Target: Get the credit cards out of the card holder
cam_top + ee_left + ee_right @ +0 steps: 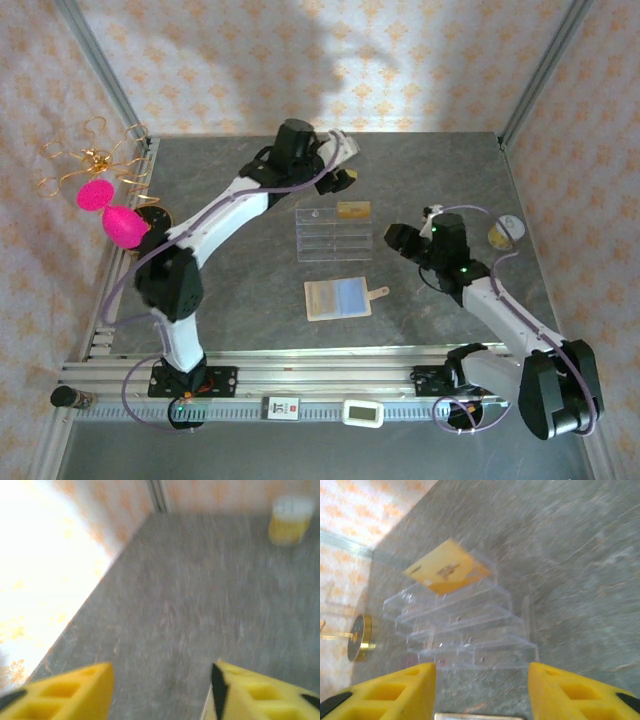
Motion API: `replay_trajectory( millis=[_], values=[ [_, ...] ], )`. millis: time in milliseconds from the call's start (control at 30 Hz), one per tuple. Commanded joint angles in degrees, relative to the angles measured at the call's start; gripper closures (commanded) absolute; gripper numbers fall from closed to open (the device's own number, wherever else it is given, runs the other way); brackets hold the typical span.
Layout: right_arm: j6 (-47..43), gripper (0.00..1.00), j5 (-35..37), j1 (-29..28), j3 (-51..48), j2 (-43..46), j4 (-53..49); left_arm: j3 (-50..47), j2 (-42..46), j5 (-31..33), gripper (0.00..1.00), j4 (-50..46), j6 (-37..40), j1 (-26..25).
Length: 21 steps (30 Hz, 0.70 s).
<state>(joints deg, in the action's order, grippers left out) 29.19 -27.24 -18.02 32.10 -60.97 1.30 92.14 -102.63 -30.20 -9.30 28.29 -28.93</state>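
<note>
step: get next card | card holder lies open beside clear tray | gold card sits in tray | left pincer spread, right pincer spread | tip: go slow, pinch only the card's edge

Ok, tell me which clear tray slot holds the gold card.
The rearmost slot: only it has the gold card in it; the nearer slots look bare.

Gold card in clear slotted tray, grey table
</note>
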Motion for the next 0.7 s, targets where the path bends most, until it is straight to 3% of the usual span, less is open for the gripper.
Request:
replay_trajectory(
  millis=[0, 167, 333, 533, 667],
  values=[
    [-2.5, 0.49, 5.58, -7.95, 0.16, -1.24, -0.22, -12.53, 9.11, -1.58, 0.33, 20.66, -20.1, -0.48],
    [-5.2, 0.49, 9.55, -20.14, 0.87, -8.11, -1.26, -37.87, 24.5, 4.62, 0.01, 41.48, -39.34, -0.52],
    [-7.84, 0.49, 15.07, -30.34, 4.3, -14.12, -3.45, -55.56, 37.37, 10.31, 0.01, 48.84, -56.02, -0.51],
    [-9.51, 0.5, 25.19, -38.39, 10.42, -22.55, -7.7, -67.96, 49.08, 9.53, 0.01, 48.48, -65.12, -0.5],
    [-9.6, 0.54, 28.66, -40.68, 13.49, -27.35, -10.13, -72.19, 55.24, 11.13, 0.01, 43.51, -66.4, -0.45]
  ],
)
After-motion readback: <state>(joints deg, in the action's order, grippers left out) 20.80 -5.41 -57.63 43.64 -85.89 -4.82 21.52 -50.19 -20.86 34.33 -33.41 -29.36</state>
